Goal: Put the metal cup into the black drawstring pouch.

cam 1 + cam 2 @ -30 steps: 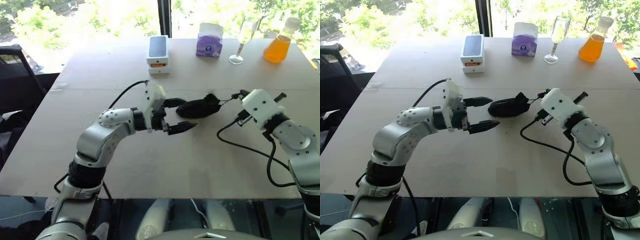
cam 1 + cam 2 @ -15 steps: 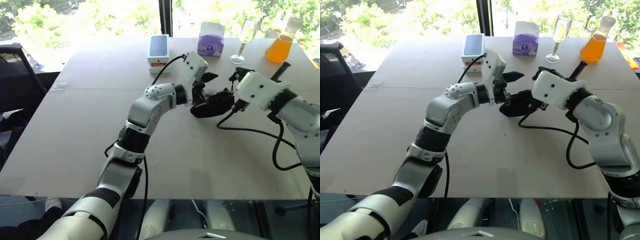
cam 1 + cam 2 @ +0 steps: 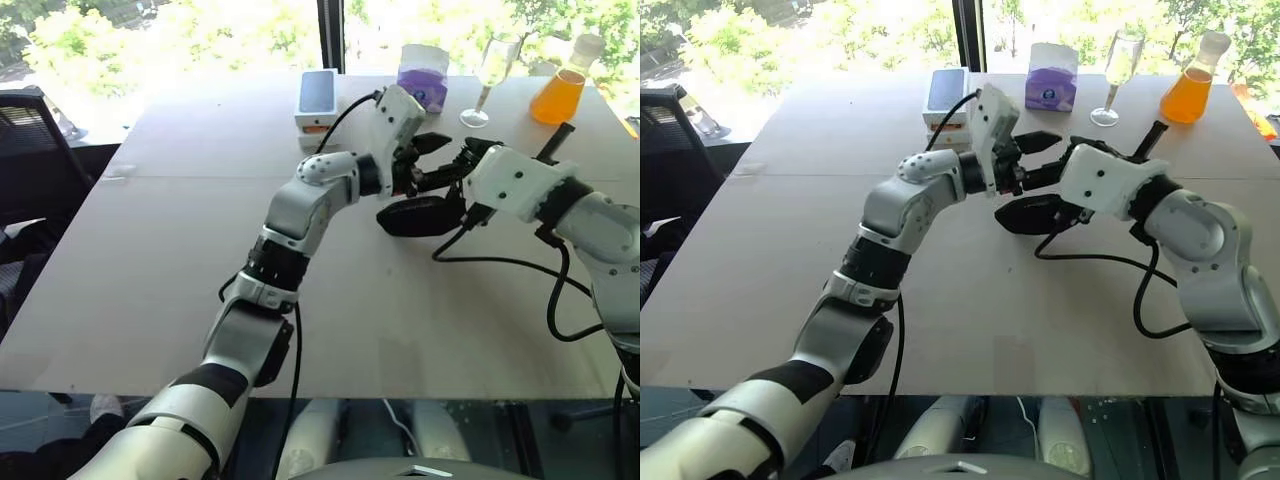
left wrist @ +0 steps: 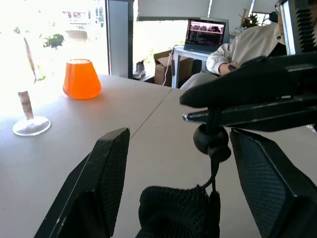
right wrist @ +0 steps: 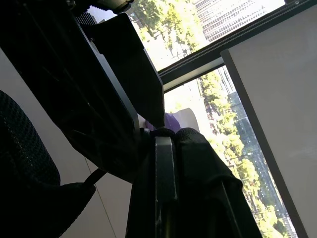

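Left tool (image 3: 432, 160) is raised above the table (image 3: 150, 260) near its middle, pointing across toward the right arm. Its two black fingers stand apart at a moderate gap, one above the other in the head views, and hold nothing. In the left wrist view the fingers (image 4: 106, 173) are broad, flat and finely textured, and the top of the pouch (image 3: 418, 214) sits between them without clear contact.

Right tool (image 3: 1065, 170) meets the left one head-on, fingers pressed together on the cord (image 4: 214, 171) at the pouch mouth. A round black cord stopper (image 4: 210, 141) sits just under its fingertips, and the pouch hangs from the cord below both tools.

The pouch is soft matte black mesh fabric, bulging and rounded. Whether its underside touches the table cannot be told. The cup cannot be made out in any view.

Room for moving: the table on the near side of both tools is bare, a pale smooth surface with a seam (image 3: 200, 178) running across it. Beyond the tools, toward the far edge, stand a white box (image 3: 316, 108) with a phone picture, a purple tissue box (image 3: 422, 80), a clear wine glass (image 3: 482, 85) and a flask (image 3: 560, 85) of orange liquid, all well apart from the pouch. A black cable (image 3: 500, 262) from the right arm loops over the table below the right tool.

A seated person (image 4: 237, 49) in a light sleeve is beyond the table, near a laptop (image 4: 204, 34).
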Controlling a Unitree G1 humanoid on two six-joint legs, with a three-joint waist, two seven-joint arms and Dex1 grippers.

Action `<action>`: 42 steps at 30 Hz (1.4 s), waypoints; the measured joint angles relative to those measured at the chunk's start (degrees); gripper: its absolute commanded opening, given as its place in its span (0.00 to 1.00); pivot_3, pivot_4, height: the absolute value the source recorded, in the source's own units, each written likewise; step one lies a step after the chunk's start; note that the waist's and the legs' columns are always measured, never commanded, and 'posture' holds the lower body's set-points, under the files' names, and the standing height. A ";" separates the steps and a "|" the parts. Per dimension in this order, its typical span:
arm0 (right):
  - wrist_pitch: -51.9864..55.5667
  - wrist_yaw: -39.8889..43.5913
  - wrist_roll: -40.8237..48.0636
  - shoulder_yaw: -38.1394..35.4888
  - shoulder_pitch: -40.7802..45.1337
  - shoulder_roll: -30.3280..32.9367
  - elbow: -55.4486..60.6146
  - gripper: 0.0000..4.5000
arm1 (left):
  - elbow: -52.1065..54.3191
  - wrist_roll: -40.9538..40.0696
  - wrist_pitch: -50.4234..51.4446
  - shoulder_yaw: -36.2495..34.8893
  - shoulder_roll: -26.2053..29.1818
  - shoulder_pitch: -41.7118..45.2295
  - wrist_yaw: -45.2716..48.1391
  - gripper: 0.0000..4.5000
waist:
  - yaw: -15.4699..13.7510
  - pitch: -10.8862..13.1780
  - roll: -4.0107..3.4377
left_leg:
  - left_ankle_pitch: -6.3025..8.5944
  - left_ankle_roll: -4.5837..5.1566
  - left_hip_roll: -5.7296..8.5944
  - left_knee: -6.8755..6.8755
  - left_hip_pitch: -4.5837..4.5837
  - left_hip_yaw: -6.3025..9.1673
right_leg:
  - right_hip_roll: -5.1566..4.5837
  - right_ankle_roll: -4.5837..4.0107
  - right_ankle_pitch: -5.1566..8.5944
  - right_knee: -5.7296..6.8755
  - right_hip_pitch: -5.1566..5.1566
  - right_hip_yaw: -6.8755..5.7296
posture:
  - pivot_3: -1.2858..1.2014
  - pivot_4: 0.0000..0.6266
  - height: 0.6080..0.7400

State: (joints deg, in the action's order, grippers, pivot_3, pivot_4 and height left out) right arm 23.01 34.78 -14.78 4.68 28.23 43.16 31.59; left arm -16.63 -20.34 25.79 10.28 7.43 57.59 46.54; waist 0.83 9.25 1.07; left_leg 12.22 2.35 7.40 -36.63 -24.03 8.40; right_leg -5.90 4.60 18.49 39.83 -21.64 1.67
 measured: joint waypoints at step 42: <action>26.53 -10.61 13.01 -18.98 6.10 -10.77 -10.52 0.00 | 1.64 8.81 -0.22 9.41 6.51 -6.04 5.80 0.03 | 0.06 -0.02 -0.05 | 0.00 0.00 -0.01 -0.04 -0.01 -0.02 | -0.01 -0.01 0.00 0.09 -0.05 0.06 | 0.52 0.24 1.00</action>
State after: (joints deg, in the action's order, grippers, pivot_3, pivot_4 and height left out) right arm 49.54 24.17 -1.77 -14.30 34.33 32.39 21.08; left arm -14.99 -11.53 25.57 19.69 13.94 51.56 52.34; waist 0.89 9.23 1.03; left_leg 12.22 2.35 7.39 -36.67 -24.04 8.38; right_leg -5.91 4.59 18.49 39.93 -21.69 1.73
